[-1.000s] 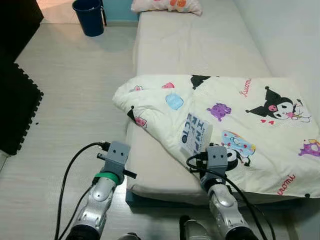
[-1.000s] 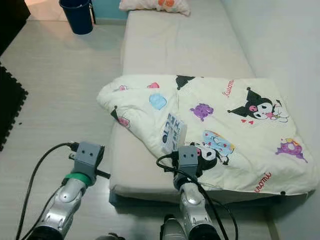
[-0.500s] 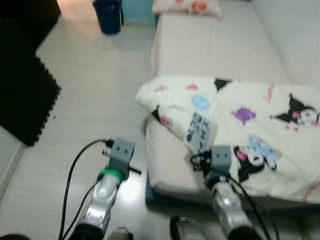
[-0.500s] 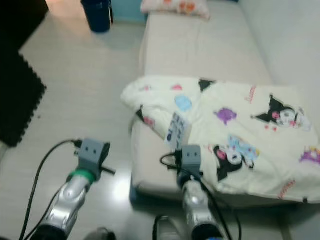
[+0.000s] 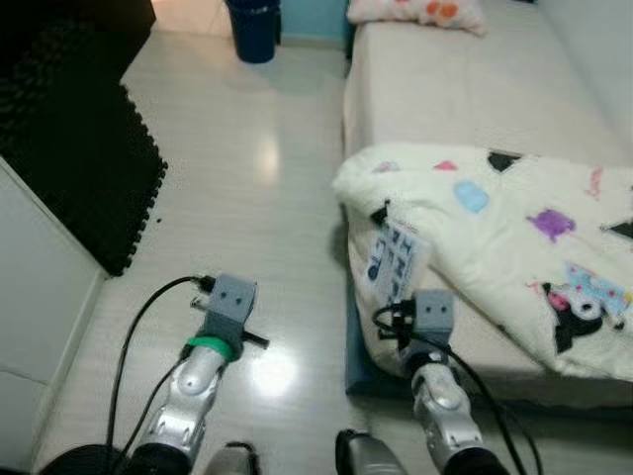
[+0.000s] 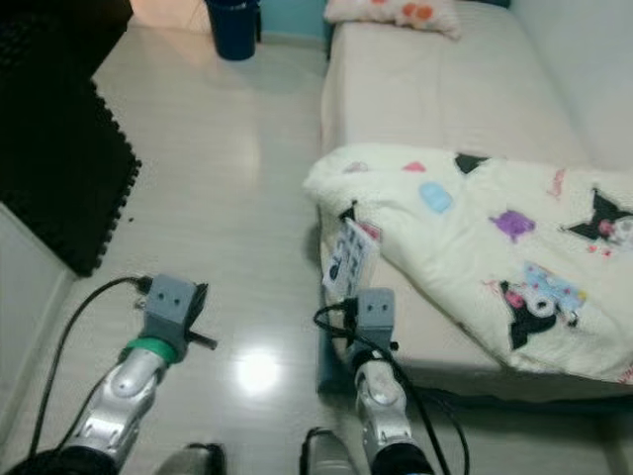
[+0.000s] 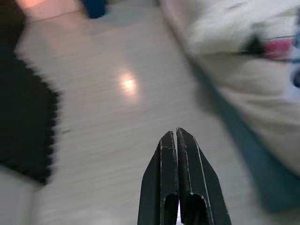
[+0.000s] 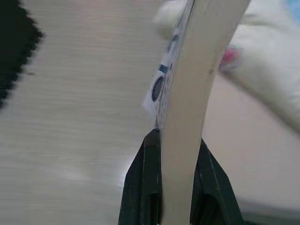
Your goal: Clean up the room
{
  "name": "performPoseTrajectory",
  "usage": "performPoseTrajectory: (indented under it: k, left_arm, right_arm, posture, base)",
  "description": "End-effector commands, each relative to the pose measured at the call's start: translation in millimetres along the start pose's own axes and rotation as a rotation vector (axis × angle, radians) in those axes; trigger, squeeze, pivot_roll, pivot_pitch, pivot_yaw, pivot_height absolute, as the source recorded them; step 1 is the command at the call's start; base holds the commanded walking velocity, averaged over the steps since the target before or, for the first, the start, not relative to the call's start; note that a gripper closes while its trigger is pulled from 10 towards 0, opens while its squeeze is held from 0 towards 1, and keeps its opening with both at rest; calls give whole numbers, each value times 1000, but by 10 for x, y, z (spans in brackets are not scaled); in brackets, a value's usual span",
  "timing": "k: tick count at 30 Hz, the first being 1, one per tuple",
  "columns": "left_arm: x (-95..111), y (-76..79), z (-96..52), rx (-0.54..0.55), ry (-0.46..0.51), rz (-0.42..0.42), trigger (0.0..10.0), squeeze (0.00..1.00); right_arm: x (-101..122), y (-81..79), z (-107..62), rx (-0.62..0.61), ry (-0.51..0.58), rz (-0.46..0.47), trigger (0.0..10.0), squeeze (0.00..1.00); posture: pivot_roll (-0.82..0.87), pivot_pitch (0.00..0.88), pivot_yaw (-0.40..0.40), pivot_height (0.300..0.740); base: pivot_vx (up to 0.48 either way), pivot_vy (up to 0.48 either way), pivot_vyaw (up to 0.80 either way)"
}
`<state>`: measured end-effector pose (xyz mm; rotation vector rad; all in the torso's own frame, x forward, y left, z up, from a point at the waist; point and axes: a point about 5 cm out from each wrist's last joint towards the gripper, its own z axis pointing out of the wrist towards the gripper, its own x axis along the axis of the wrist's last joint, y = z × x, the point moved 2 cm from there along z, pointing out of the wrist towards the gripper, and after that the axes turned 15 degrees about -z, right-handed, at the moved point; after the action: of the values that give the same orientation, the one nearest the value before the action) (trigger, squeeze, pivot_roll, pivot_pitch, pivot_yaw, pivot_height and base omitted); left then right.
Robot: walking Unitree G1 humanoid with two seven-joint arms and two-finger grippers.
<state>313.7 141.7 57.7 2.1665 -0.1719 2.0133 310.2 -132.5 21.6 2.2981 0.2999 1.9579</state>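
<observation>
— Book point(image 8: 194, 79): where is it, and what has hold of it?

— It is a thick printed book, white with blue marks, held upright in the right gripper point(image 8: 177, 140). The two black fingers point(image 8: 149, 178) are closed tight on its lower edge, one on each face, with the thick book holding them well apart. From the head camera the book point(image 5: 396, 262) stands above the right wrist, just at the near corner of the bed point(image 5: 445, 89), in front of the cartoon-print blanket point(image 5: 514, 228).

— Does it touch the blanket?

— I cannot tell; it overlaps the blanket's edge in the view, nothing more.

— And the other gripper?

— The left gripper point(image 7: 177, 136) is shut, its fingers pressed together with nothing between them. It hangs over the pale wooden floor point(image 5: 247, 198), well to the left of the bed.

— What else is around?

— A black foam mat point(image 5: 89, 148) lies on the floor to the left, a dark blue bin point(image 5: 254, 25) stands at the far end, and a patterned pillow point(image 5: 415, 10) lies at the head of the bed.
</observation>
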Motion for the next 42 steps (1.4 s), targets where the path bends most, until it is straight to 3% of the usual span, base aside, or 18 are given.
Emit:
performPoseTrajectory:
  k: [1, 13, 42]
  left_arm:
    - [-66, 54, -27, -12, -23, -18, 10000, 0]
    - [-59, 22, -20, -4, -45, -16, 10000, 0]
    - [-21, 82, 11, 6, -34, -64, 10000, 0]
  right_arm:
    - [10, -2, -14, 7, 19, -6, 10000, 0]
    - [-27, -19, -54, 14, 20, -6, 10000, 0]
    - [-24, 27, -44, 6, 20, -14, 10000, 0]
  posture:
    - [43, 153, 18, 740]
    - [44, 155, 20, 740]
    - [37, 150, 13, 740]
  base:
    - [0, 461, 0]
    - [0, -430, 0]
    - [0, 0, 0]
